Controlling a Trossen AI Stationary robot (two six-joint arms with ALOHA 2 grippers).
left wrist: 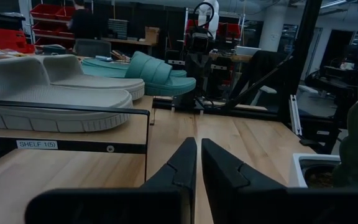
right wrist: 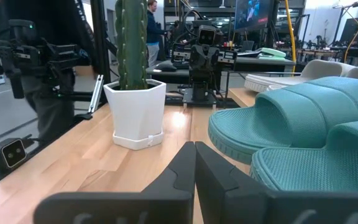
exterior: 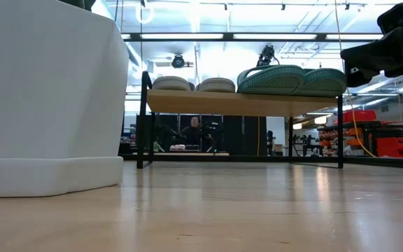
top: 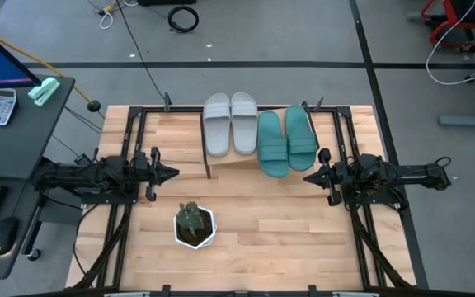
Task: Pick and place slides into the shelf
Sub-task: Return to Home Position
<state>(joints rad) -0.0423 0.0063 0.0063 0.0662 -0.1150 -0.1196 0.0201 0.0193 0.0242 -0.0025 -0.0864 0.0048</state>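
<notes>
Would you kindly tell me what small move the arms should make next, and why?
Probably just park both arms at rest: the grey slides and green slides all lie on the shelf, while the left end effector and right end effector, both shut and empty, sit clear of it.

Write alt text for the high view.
Two pairs of slides lie side by side on the shelf: the light grey pair toward the left arm, the teal pair toward the right. The left gripper and right gripper flank the shelf, both shut and empty; a potted cactus stands on the table.
</notes>
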